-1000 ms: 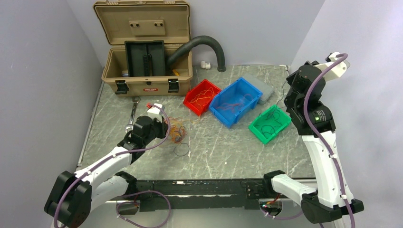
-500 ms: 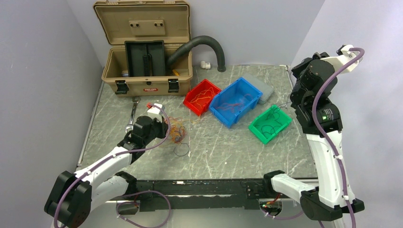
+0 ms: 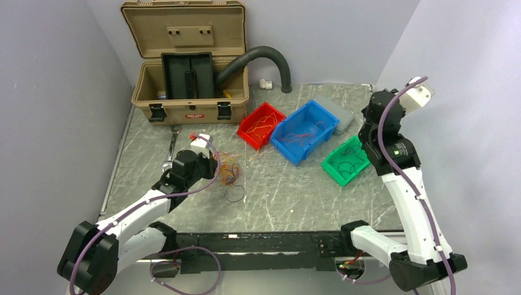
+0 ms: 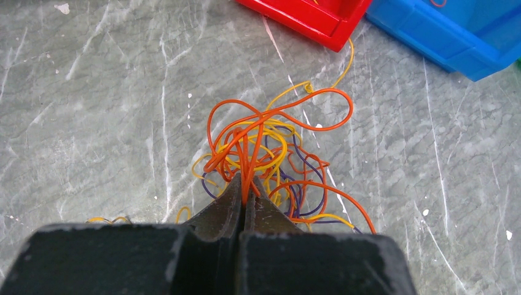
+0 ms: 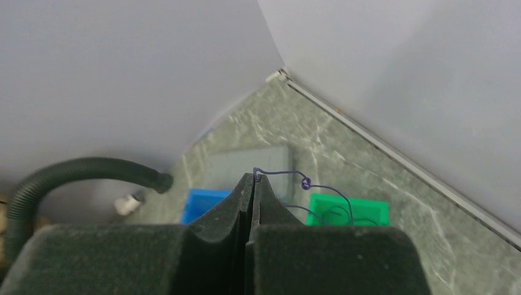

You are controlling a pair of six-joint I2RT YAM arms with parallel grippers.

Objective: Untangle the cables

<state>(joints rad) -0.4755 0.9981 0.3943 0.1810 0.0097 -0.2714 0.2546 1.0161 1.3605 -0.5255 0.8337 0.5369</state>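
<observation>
Across the grey marbled surface, the green plastic bin sits at three o'clock and the tangle of thin orange, yellow and purple cables at nine. Clamped on orange strands, the left pincer may tighten knots if tugged; its arm lies low and outstretched. Reared high, the right pincer pinches a thin dark wire that could slip.
</observation>
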